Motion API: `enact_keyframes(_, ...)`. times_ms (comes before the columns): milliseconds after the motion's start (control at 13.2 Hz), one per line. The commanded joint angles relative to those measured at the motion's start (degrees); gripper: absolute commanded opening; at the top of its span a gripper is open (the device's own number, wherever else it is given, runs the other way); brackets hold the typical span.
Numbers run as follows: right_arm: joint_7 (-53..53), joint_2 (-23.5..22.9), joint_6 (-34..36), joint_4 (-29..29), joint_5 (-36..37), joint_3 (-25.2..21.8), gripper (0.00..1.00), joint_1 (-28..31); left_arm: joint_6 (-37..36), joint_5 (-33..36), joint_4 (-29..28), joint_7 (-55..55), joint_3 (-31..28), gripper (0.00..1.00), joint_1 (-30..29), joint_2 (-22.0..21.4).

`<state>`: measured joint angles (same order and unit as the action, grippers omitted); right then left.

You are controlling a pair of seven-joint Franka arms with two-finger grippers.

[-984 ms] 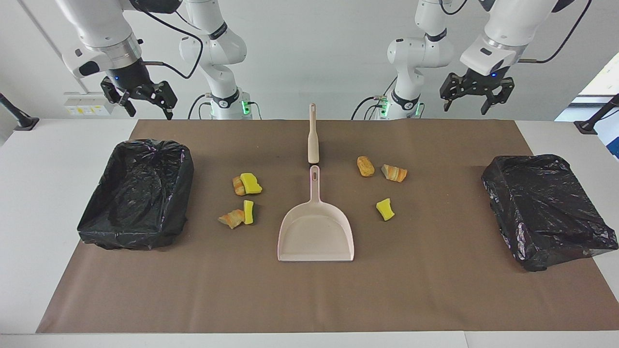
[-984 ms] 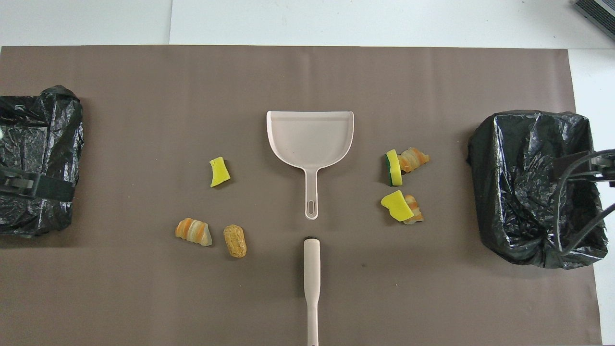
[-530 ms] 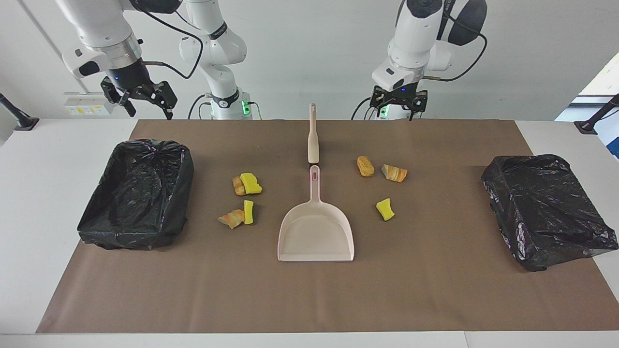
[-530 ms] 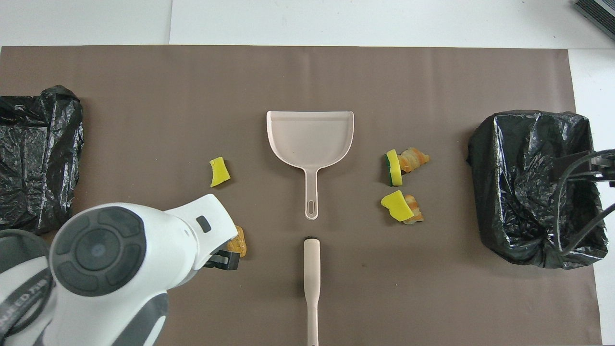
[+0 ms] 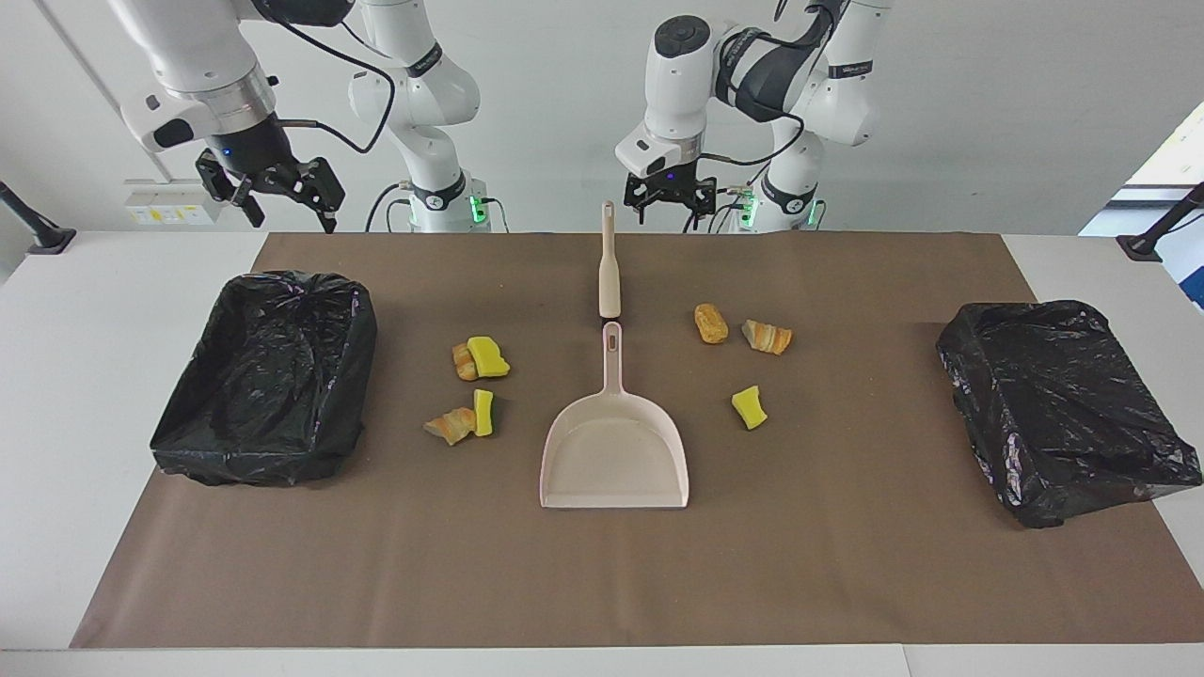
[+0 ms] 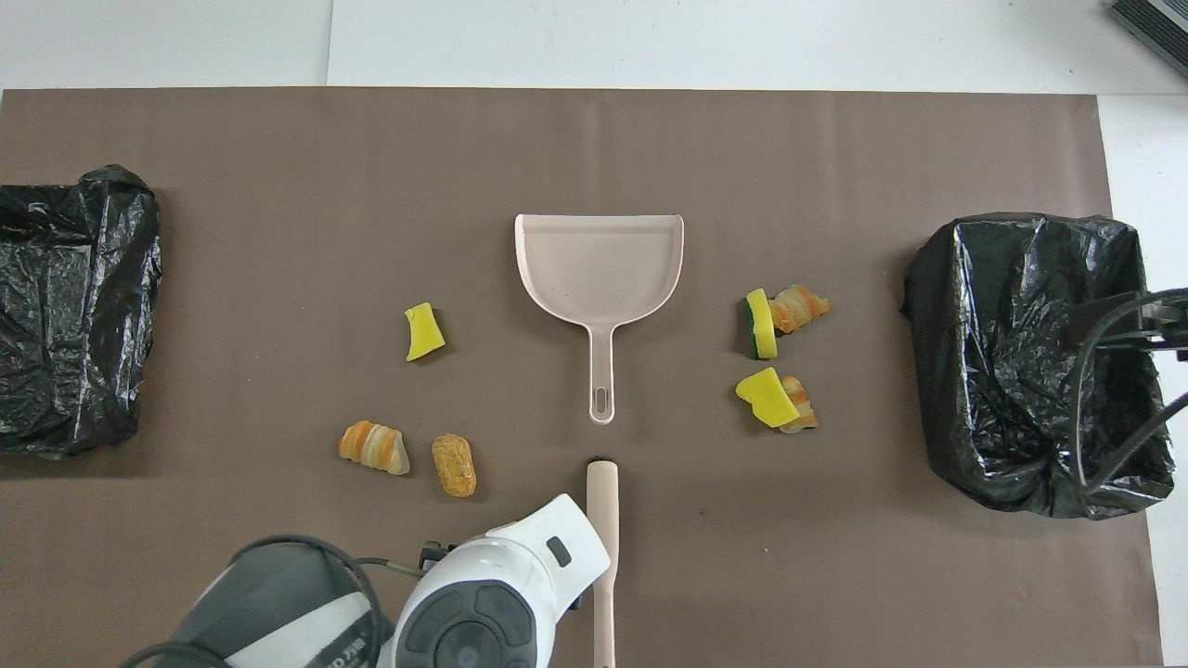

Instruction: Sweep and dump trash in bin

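Yellow spongy wedges and orange bread-like lumps, the trash (image 5: 480, 358), lie scattered on the table (image 5: 847, 564) beside a beige dustpan (image 5: 613, 458); likely light, soft, easily pushed. Left end effector (image 5: 670, 199) hangs open, empty, over the stiff brush (image 5: 609, 263); right end effector (image 5: 273, 193) waits open over the right bin.

The table (image 5: 113, 395) carries a brown mat (image 5: 602, 583) (holding dustpan (image 5: 613, 451), brush (image 5: 609, 263), trash (image 5: 480, 359), two bins (image 5: 268, 376)).
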<state>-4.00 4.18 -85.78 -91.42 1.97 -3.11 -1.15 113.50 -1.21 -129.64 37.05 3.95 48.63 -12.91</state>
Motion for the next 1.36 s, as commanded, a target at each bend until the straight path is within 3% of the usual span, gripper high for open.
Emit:
enact_keyframes(0, 1.19, 1.00, -1.32, -1.30, -0.04, -0.23, 1.00, 0.00, 6.99, -0.28, -5.00, 4.43, -1.13, 1.00, 6.37, 0.87)
enact_keyframes(303, 1.19, 1.09, -1.32, -1.30, -0.04, -0.23, 1.00, 0.00, 12.25, -0.28, -5.45, 10.66, -1.13, 1.00, 13.49, 4.99)
enact_keyframes(530, 1.19, 1.00, -1.32, -1.30, 0.05, -0.14, 1.00, 0.00, 15.09, -0.28, -5.45, 12.79, -1.05, 1.00, 14.47, 6.76)
enact_keyframes(682, 1.02, 1.09, -1.32, -1.30, 0.05, -0.23, 1.00, 0.00, 14.65, -0.37, -5.45, 13.31, -1.05, 0.96, 15.87, 8.33)
enact_keyframes(833, 1.45, 1.09, -1.23, -1.30, 0.14, -0.23, 1.00, 0.62, 15.17, -0.37, -5.45, 13.84, -1.05, 0.86, 15.88, 9.65)
enact_keyframes(984, 4.77, 1.09, -4.63, -2.18, 0.75, 0.03, 1.00, -0.08, 14.22, -0.28, -5.19, 13.93, -1.13, 0.58, 15.97, 9.84)
enact_keyframes(1136, 5.76, 0.83, -7.64, -4.63, 0.23, 0.47, 1.00, -0.17, 11.67, -0.28, -4.40, 13.93, -1.22, 0.06, 15.88, 9.84)
enact_keyframes(1287, 1.23, -0.92, -8.70, -4.64, 0.14, 0.74, 1.00, -2.97, 8.86, -0.28, -4.04, 13.67, -1.22, 0.00, 15.18, 9.49)
